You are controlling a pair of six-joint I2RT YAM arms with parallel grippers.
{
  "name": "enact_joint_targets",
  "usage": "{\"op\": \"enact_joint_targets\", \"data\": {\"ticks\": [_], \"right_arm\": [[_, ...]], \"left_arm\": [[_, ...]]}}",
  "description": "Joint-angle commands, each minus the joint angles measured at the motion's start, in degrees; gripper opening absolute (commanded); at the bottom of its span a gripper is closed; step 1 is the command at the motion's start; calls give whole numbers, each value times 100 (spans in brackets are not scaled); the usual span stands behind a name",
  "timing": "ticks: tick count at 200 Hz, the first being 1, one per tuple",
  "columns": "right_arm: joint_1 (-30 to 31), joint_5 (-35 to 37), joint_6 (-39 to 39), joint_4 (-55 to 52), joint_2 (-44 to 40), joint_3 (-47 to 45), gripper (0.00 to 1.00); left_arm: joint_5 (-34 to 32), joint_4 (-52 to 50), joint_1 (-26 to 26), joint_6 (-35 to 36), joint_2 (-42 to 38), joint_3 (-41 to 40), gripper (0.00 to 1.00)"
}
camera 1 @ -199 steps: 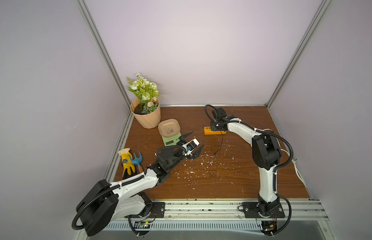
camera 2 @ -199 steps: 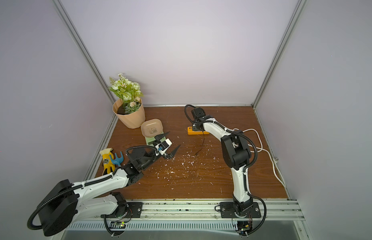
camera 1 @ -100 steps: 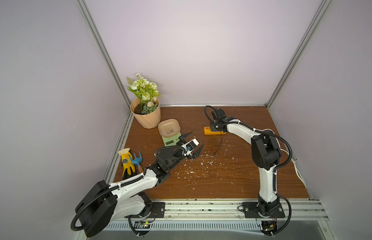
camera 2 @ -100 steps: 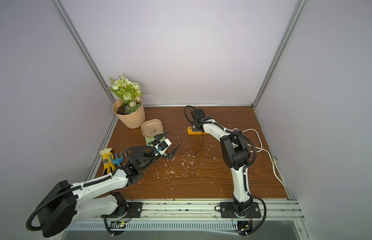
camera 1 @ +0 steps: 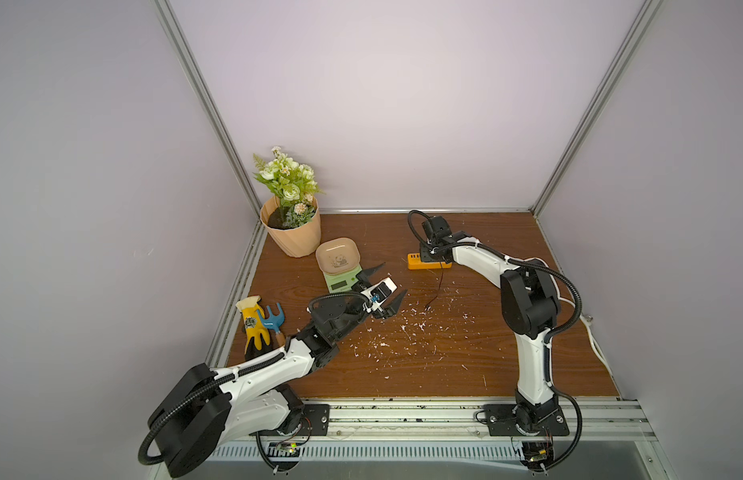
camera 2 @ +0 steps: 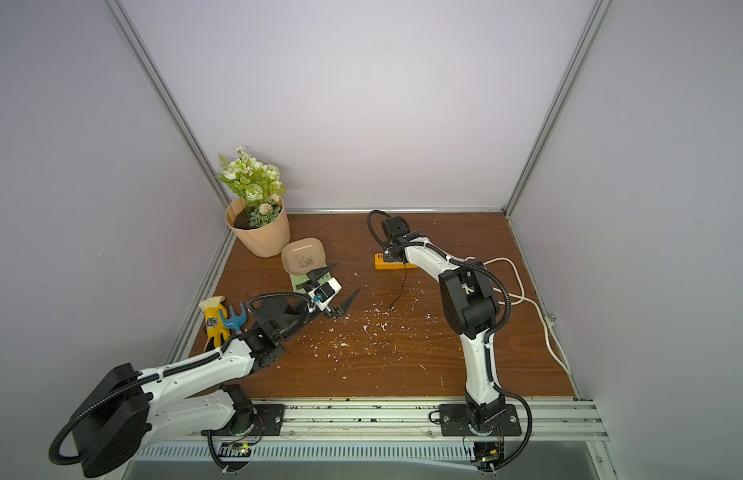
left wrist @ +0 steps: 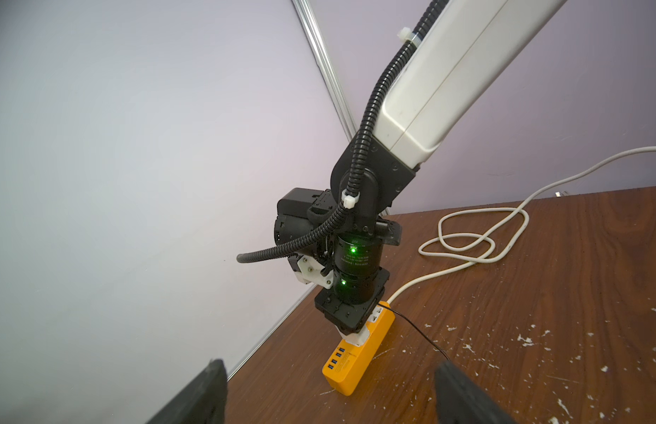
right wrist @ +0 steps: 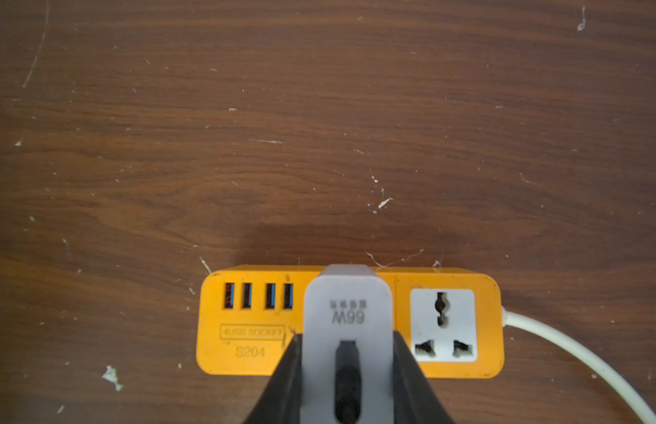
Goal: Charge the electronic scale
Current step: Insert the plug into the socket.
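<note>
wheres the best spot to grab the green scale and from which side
Probably the low green base of the electronic scale, at the display end left bare by the beige tray. Come down from above, fingers across its two straight side edges; the tray is rounded and may lift off. The open left gripper is closest.

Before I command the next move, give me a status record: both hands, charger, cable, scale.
right hand: shut on the white charger, at the orange power strip
left hand: open, empty, near the electronic scale
charger seating: cannot tell
black cable: free end lies on the table, apart from the scale
scale: not yet connected
</note>
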Motion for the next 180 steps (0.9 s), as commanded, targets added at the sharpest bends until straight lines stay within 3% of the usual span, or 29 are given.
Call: {"op": "enact_joint_targets", "data": {"ticks": [1,58,107,180], "right_arm": [[-15,-152,-71,-645,339,47,10],[-33,-116,-326,-976,85,889,48],[-76,-463,-377,-696,-764,469,60],[-225,-970,-168,381,-2854,-2180,65]], "left_arm": [[45,17,67,50,-64,-28,89],[11,-8,69,59,-72,-29,89],[-24,26,63,66,-91,-73,89],[-292,-69,69,-322,-32,-10,91]]}}
